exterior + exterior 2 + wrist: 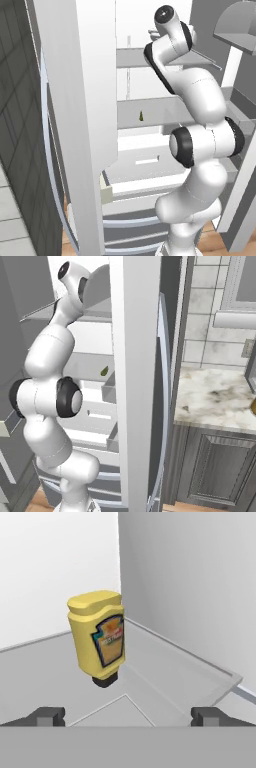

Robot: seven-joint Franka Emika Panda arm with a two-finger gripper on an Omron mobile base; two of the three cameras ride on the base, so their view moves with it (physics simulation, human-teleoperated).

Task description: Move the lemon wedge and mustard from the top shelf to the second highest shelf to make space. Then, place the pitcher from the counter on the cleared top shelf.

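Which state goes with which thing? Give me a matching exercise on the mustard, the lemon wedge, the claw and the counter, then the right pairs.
Things:
1. mustard
2. lemon wedge
3. claw
4. counter

States:
A. pale marbled stone beside the fridge
B. open, with nothing between its fingers
C. small and dark, alone on the second highest shelf
D. yellow, standing on the top shelf near a corner of the fridge walls

Pairs: 1-D, 2-C, 3-B, 4-A
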